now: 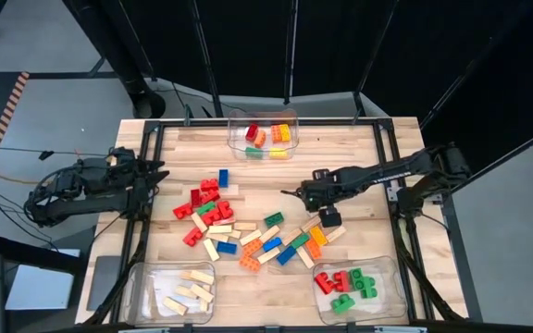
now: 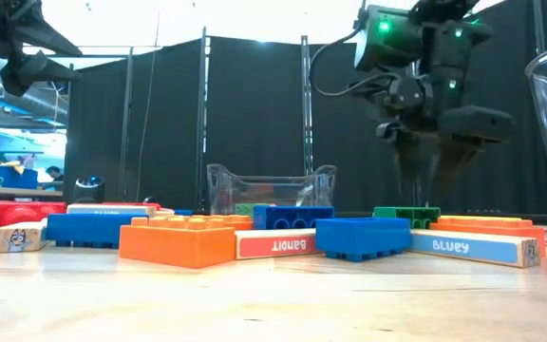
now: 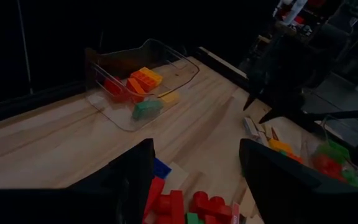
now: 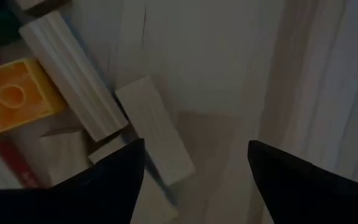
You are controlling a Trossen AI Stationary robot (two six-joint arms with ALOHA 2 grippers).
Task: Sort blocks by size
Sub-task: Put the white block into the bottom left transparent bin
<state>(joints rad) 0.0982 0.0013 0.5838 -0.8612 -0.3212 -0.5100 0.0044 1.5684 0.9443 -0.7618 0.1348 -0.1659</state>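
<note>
Pale wooden table (image 1: 359,148) seen from above, framed by a black rail, with two dark robot arms reaching in from its left and right edges. A loose pile of blocks (image 1: 239,231) lies across the middle and near part of the table: red, green, blue, yellow and orange studded bricks mixed with plain tan wooden bars. Three clear bins hold more blocks. The far bin (image 1: 263,135), at the middle of the far edge, holds red, orange, yellow and green bricks. The near-left bin (image 1: 176,289) holds only tan wooden bars. The near-right bin (image 1: 361,289) holds red and green bricks.

The right gripper (image 1: 328,218) hangs above the right end of the pile, pointing down at the table. Its two fingers stand apart with nothing between them; below them lie tan wooden bars (image 4: 157,127) and a yellow-orange brick (image 4: 11,99).

The left gripper (image 1: 155,174) waits at the table's left edge, raised off the surface, its fingers spread wide and empty.
</note>
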